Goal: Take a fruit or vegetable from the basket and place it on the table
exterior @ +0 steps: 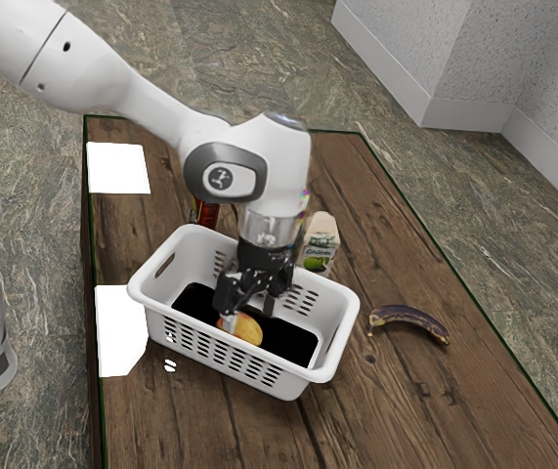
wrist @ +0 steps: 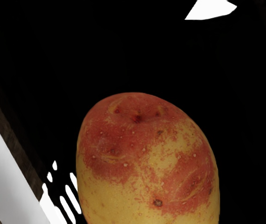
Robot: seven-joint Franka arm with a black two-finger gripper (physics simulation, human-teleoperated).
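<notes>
1. Basket [exterior: 283,383], white plastic, slotted walls, upright on the desk [exterior: 396,420]. Interior black, its floor detail unreadable; far wall partly hidden by the claw [exterior: 249,309].
2. Potato [exterior: 243,331], red and yellow, one. In the basket, by the near wall. Upper part overlapped by the claw; in the wrist view, cut off at the lower edge.
3. Claw, black, lowered into the basket, at the potato. How far open: cannot tell. Whether it has hold of the potato: cannot tell.
4. Bottle [exterior: 205,213], red and dark, beyond the basket's far side; lower part hidden by the rim.
5. Carton [exterior: 321,235], pale with green print, just beyond the basket's far side; base hidden by it, lettering too small to read.
6. Multicoloured item beyond the basket, mostly behind the arm; kind unclear.
7. Banana [exterior: 410,318], darkened, on the desk, to the exterior view's right of the basket.
8. White patches, two, to the exterior view's left of the basket; featureless.
</notes>
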